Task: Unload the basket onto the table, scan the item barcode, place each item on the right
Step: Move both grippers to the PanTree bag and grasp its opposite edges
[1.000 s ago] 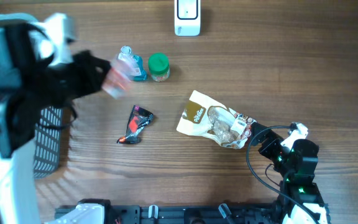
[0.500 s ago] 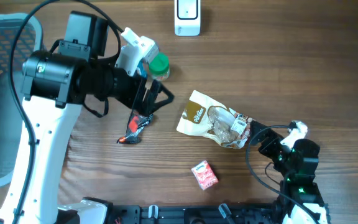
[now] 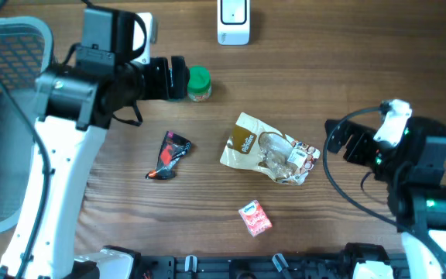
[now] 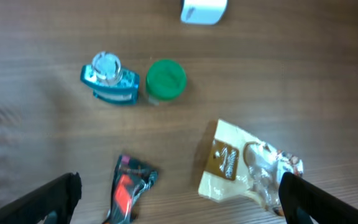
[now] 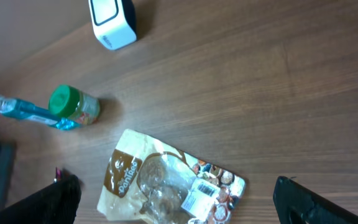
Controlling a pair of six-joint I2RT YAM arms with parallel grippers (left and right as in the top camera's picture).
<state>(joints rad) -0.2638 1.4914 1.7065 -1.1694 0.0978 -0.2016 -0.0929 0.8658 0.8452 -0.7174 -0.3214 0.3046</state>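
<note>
Only the top view shows the small red pack, lying alone near the 6 o'clock edge of the surface, below the snack bag. It also shows the grey basket at 9 o'clock. The blue bottle is hidden there under the left gripper. The left wrist view shows it just beside the green-lid jar, on the jar's 9 o'clock side. The right wrist view shows a white label on the bag.

The left arm comes up from 7 o'clock, bends, and points toward 3 o'clock, high over the bottle. Its jaws are spread wide and hold nothing. The right gripper hangs at 3 o'clock, pointing toward the bag but apart from it, jaws wide and holding nothing.

The bag lies flat in the middle. The white scanner sits at the 12 o'clock edge. Bare wood lies between them. A dark wrapper lies at 9 o'clock of the bag
</note>
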